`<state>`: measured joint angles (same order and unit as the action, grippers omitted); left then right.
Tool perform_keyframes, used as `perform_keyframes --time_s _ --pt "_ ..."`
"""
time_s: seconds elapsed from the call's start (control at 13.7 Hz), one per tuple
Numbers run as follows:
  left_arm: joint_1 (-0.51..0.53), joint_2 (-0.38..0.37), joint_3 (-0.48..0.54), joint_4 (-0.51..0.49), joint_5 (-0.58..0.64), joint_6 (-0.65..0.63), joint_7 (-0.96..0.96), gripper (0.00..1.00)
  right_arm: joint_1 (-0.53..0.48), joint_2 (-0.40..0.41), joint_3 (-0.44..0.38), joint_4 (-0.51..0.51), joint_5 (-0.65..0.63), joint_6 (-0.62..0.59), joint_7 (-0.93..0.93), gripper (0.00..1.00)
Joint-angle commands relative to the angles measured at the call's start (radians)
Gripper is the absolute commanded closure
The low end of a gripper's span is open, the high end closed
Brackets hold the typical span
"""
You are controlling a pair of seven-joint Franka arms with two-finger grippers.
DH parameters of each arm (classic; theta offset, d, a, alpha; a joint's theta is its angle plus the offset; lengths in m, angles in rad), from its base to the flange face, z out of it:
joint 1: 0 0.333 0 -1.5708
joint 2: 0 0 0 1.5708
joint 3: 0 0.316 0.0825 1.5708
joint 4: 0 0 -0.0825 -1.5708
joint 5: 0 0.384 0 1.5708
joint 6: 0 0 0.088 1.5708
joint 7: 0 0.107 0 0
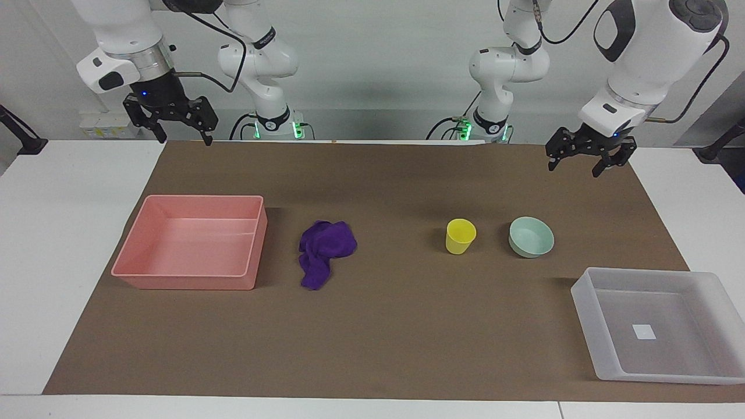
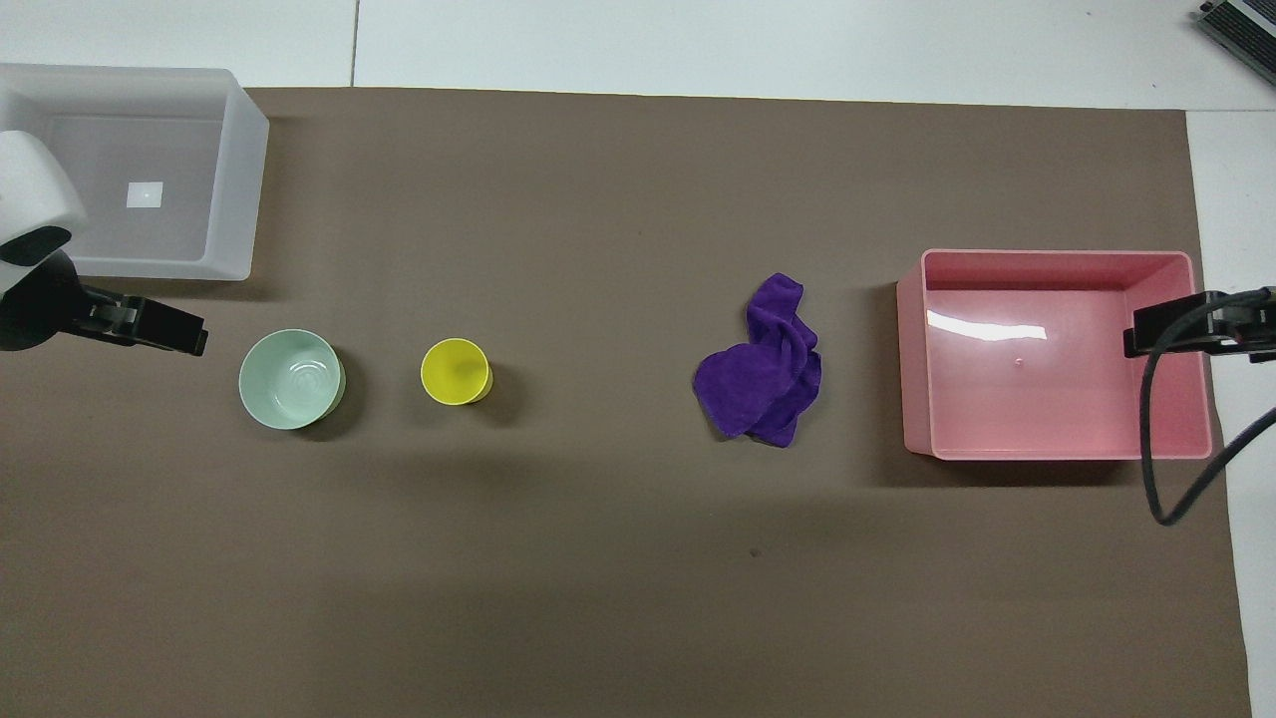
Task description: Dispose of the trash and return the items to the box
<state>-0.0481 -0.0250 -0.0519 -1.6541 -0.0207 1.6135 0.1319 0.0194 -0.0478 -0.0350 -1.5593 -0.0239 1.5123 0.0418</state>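
soft folded cloth rag (image 1: 326,251); glossy pink plastic bin (image 1: 192,242); frosted translucent plastic tray (image 1: 660,324); matt brown mat (image 1: 384,337).

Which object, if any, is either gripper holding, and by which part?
Nothing is held. The left gripper and right gripper hang open and empty above opposite ends of the mat; the rag, cup and bowl lie untouched.

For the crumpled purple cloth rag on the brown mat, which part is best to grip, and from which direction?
Probably from straight above, on the bunched, thicker part of the soft deep-purple cloth rag, the end nearer to the robots. Its raised folds give a pincer something to pinch, while the thin tail lies flat. The right pincer, open over the mat's edge near the pink rectangular plastic bin, is the closer one.
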Motion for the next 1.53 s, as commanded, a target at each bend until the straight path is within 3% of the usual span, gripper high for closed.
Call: perform_keyframes --time_s 0.0,0.51,1.02,1.24,1.46 --pt "-0.004 -0.032 0.003 -0.038 0.022 0.023 -0.017 0.00 -0.004 -0.034 0.004 -0.047 0.007 0.023 0.000 0.00" --pt "-0.004 -0.033 0.001 -0.039 0.021 0.029 -0.017 0.00 -0.002 -0.044 0.007 -0.054 0.007 0.005 -0.007 0.00" --pt "0.005 -0.035 0.001 -0.085 0.021 0.118 -0.018 0.00 0.002 -0.055 0.007 -0.099 0.007 0.075 0.001 0.00" --pt "0.040 -0.042 0.001 -0.182 0.019 0.230 -0.021 0.00 0.007 -0.060 0.013 -0.123 0.007 0.091 0.001 0.00" --pt "0.069 -0.035 0.001 -0.307 0.019 0.371 -0.020 0.00 0.085 -0.054 0.015 -0.195 0.010 0.179 0.064 0.00"
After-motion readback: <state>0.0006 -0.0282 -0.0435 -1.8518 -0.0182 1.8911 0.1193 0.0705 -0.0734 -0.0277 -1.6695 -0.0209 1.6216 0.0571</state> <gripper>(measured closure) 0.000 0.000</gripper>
